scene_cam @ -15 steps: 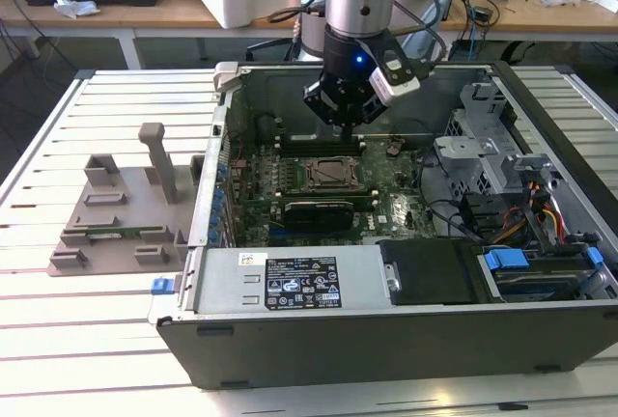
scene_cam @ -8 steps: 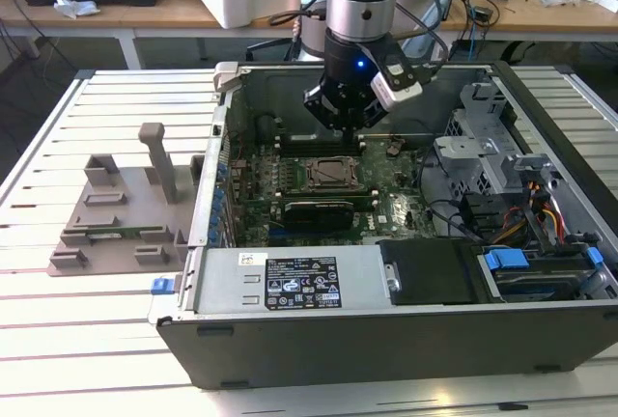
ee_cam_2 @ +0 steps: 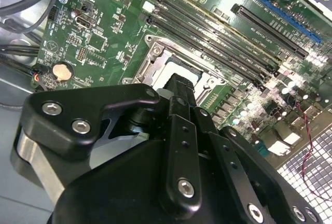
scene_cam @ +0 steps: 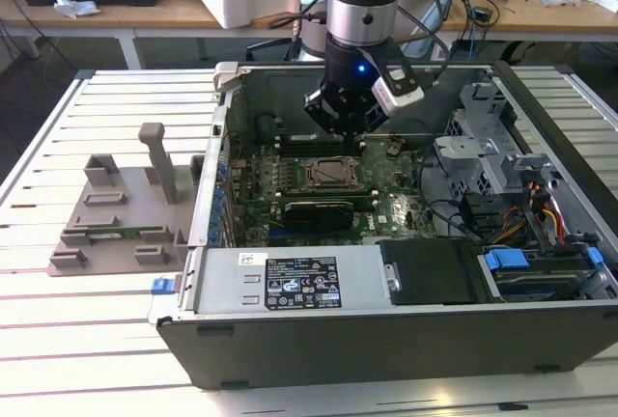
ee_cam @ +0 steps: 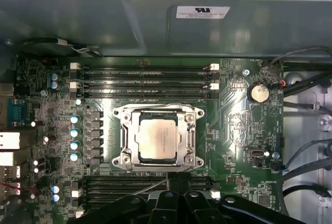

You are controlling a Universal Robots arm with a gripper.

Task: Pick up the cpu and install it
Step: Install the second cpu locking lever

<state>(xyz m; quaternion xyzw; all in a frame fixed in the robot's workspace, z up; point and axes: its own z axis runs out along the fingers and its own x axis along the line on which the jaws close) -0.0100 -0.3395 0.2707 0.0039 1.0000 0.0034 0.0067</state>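
Observation:
The cpu (ee_cam: 158, 140), a square chip with a silver top plate, lies flat inside the metal socket frame (ee_cam: 158, 137) on the green motherboard (ee_cam: 236, 130). In the exterior view that socket (scene_cam: 333, 174) sits mid-board inside the open computer case (scene_cam: 386, 340). My gripper (scene_cam: 346, 133) hangs a short way above the socket, toward the case's far wall. Its black fingers (ee_cam: 176, 178) stand pressed together at the socket's edge with nothing between them. In the second wrist view the gripper (ee_cam_2: 179, 83) covers most of the socket (ee_cam_2: 158, 53).
Memory slots (ee_cam: 142, 76) run on both sides of the socket. A black expansion card (scene_cam: 319, 212) lies just in front of it. A power supply (scene_cam: 290, 282), drive cage (scene_cam: 492, 147) and cables (scene_cam: 541, 214) crowd the case. A grey holder block (scene_cam: 126, 214) stands on the slatted table (scene_cam: 77, 359).

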